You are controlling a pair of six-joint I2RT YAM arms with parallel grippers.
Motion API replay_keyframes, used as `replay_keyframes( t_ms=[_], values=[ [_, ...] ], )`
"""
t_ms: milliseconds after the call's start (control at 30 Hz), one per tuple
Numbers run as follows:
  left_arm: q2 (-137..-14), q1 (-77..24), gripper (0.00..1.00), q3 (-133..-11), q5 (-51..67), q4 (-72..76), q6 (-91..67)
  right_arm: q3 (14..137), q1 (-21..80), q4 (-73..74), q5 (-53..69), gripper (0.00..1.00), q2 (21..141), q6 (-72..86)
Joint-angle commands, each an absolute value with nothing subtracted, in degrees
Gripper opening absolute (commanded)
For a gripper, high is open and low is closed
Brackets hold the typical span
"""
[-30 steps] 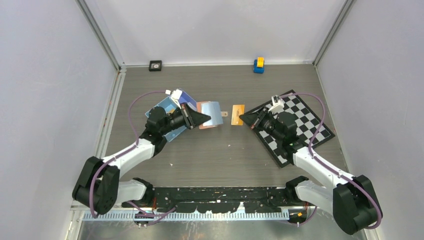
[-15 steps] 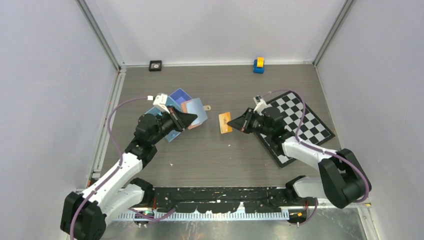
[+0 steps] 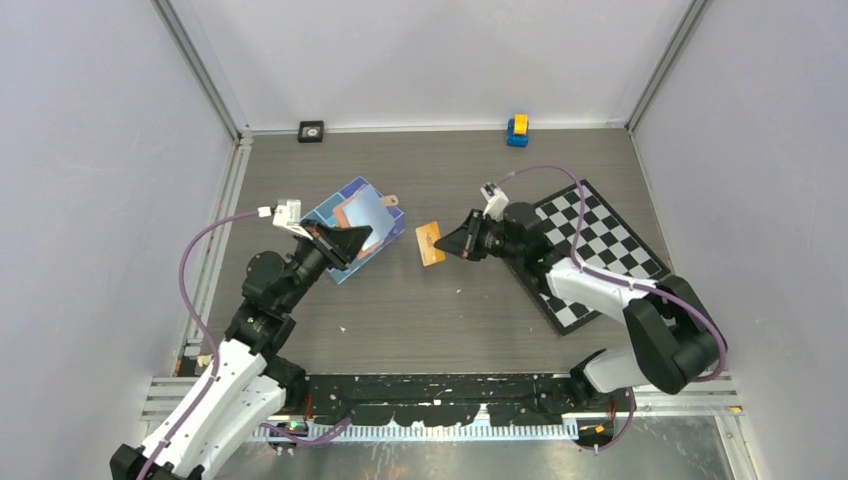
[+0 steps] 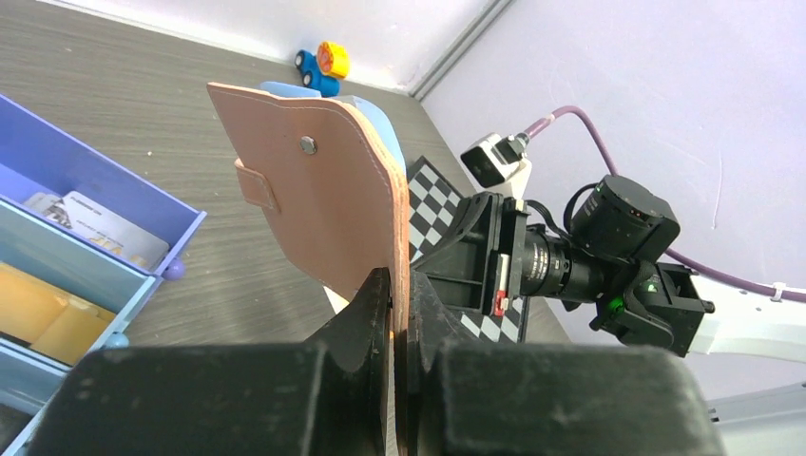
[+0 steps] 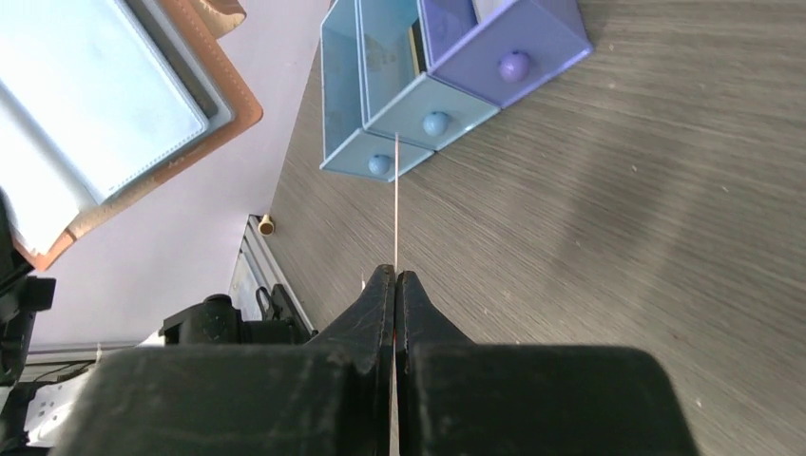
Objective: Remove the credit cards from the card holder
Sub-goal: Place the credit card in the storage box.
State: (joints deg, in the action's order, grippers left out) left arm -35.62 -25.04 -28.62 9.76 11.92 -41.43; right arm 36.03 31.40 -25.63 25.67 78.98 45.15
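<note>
One orange card held apart from the card holder

The card holder (image 4: 328, 204) is gripped at its lower edge by the left gripper (image 4: 397, 285), whose fingers are pressed together on the tan leather. The holder is raised off the table (image 3: 440, 320) and stood roughly upright, with its snap stud (image 4: 307, 144) turned toward the left wrist camera. From overhead it is seen left of centre, overlapping the blue tray (image 4: 67, 152). In the right wrist view its pale blue inner pockets are turned toward the right arm.

The orange card (image 3: 429, 243) is clamped by the right gripper (image 3: 445, 245), with the fingers closed tight on one end of it. The card is held in the air just right of the holder and apart from it. From the right wrist it is seen edge-on as a thin line.

A grey card (image 4: 90, 220) is laid in one compartment of the tray. Something yellow-orange is seen in a nearer compartment, but what it is cannot be told. A checkered board (image 3: 610, 250) is laid on the right side of the table, partly under the right arm. A blue and yellow toy car (image 3: 517, 130) is set at the far edge, by the back wall.
</note>
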Motion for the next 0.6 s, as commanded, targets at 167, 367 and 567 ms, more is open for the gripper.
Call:
replay_keyframes(
  t_ms=[167, 367, 567],
  values=[
    [-28.35, -24.96, 0.00, -28.28, 0.83, 9.29, -39.71, 53.37, 37.36, -20.56, 23.76, 0.01, 92.01, 44.20],
    [-24.20, -24.96, 0.00, -26.46, -5.31, 8.72, -40.13, 66.55, 37.66, -15.89, 26.32, 0.00, 103.13, 44.36],
    [-19.25, -24.96, 0.00, -25.07, -9.00, 7.82, -39.83, 78.11, 38.70, -11.61, 26.80, 0.00, 111.47, 42.14]
  ],
)
